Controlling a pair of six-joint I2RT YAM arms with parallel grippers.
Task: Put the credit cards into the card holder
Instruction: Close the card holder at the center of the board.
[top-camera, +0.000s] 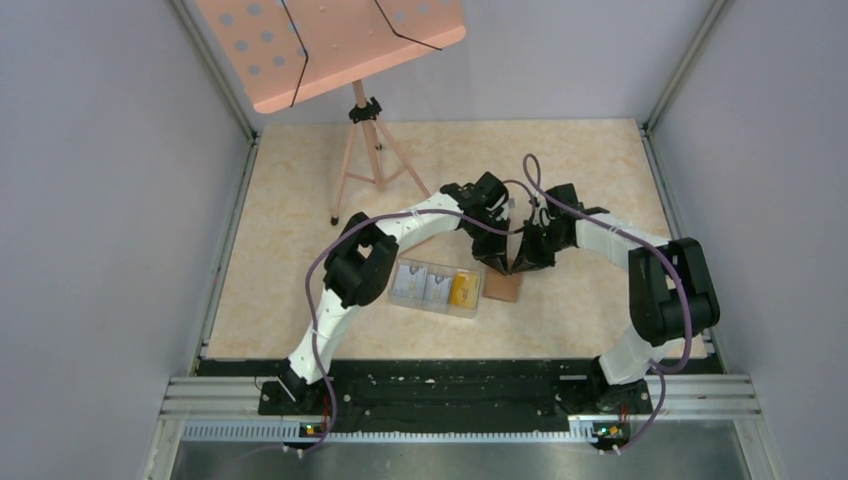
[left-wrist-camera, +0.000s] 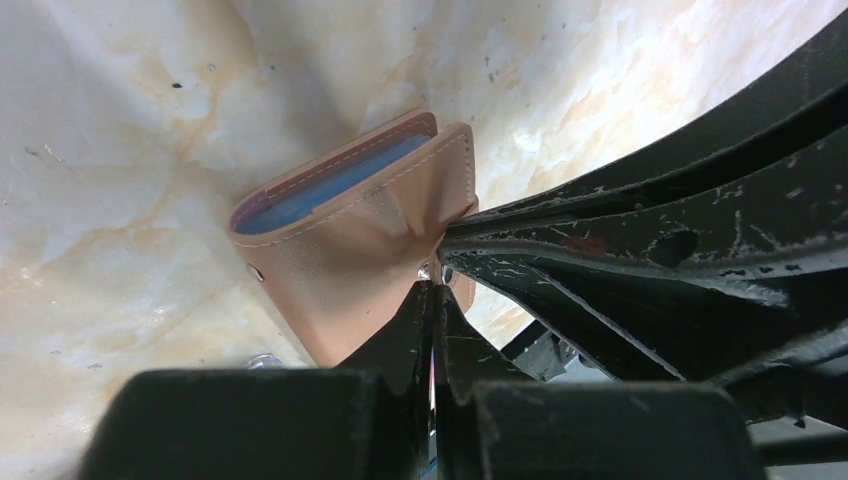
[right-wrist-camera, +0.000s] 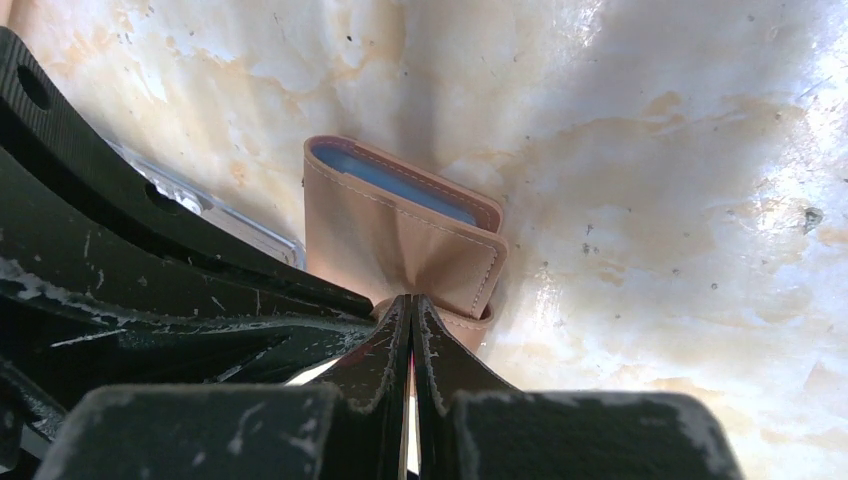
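Observation:
The brown card holder (top-camera: 503, 287) lies on the table right of a clear tray. Its pocket gapes and pale blue plastic shows inside it, also seen in the right wrist view (right-wrist-camera: 395, 180). My left gripper (left-wrist-camera: 433, 282) is shut, its tips pinching the far edge of the card holder (left-wrist-camera: 350, 260). My right gripper (right-wrist-camera: 411, 298) is shut too, pinching the far flap of the card holder (right-wrist-camera: 400, 235). Both grippers meet over it in the top view, left (top-camera: 497, 262) and right (top-camera: 526, 260). Credit cards lie in the tray, pale ones (top-camera: 420, 284) and a yellow one (top-camera: 462, 288).
The clear plastic tray (top-camera: 436, 305) sits just left of the card holder; its corner shows in the right wrist view (right-wrist-camera: 200, 212). A pink music stand on a tripod (top-camera: 365, 150) stands at the back left. Grey walls enclose the table.

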